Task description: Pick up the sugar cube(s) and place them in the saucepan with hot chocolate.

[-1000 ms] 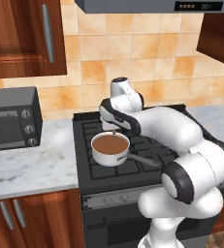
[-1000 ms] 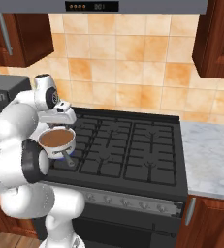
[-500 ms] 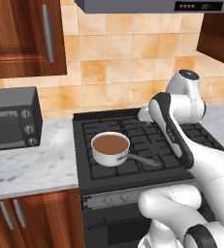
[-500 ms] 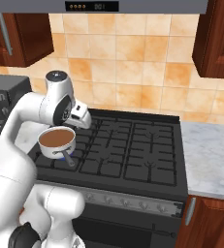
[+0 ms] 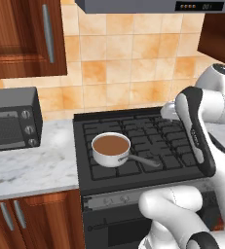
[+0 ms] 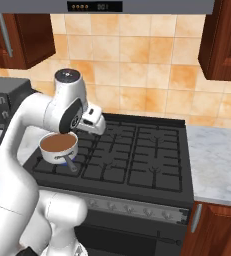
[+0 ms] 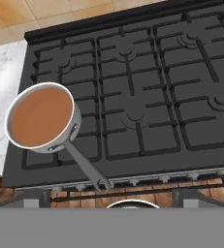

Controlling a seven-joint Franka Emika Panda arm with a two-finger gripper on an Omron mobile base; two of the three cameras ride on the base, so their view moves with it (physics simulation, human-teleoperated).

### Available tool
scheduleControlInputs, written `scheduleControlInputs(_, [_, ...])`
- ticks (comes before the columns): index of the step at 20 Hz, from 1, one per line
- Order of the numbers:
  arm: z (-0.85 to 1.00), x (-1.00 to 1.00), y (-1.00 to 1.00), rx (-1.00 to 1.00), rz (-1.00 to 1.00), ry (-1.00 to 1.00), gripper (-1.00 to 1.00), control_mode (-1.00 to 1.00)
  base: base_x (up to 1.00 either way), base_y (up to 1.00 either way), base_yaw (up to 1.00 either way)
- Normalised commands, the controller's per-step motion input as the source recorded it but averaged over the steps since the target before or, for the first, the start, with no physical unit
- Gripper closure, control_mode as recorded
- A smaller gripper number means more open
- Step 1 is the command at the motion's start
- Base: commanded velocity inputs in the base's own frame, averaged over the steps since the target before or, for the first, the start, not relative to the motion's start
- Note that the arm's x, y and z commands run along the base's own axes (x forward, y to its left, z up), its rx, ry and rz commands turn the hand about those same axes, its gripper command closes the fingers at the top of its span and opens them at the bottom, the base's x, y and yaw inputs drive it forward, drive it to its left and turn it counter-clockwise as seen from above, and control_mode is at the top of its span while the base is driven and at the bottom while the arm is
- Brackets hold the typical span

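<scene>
A toaster oven [image 5: 9, 119] sits far left on the marble counter [image 5: 31, 168]. Right of it, the saucepan [image 5: 111, 150] of hot chocolate rests on the near-left burner of the black stove [image 5: 148, 146], handle pointing right and toward the front. The gripper [image 6: 93, 121] hangs above the stove just right of the pan; I cannot tell how wide its fingers stand or whether they hold anything.

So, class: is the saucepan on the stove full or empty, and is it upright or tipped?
Filled and upright. The saucepan holds level brown liquid close to its rim and sits flat on the stove grate, its handle pointing toward the stove's front edge.
</scene>
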Motion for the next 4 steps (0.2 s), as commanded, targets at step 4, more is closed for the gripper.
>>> scheduleControlInputs(4, [-0.02, -0.74, -0.65, 0.0, -0.03, 0.0, -1.0, -1.0, 0.0, 0.0, 0.0])
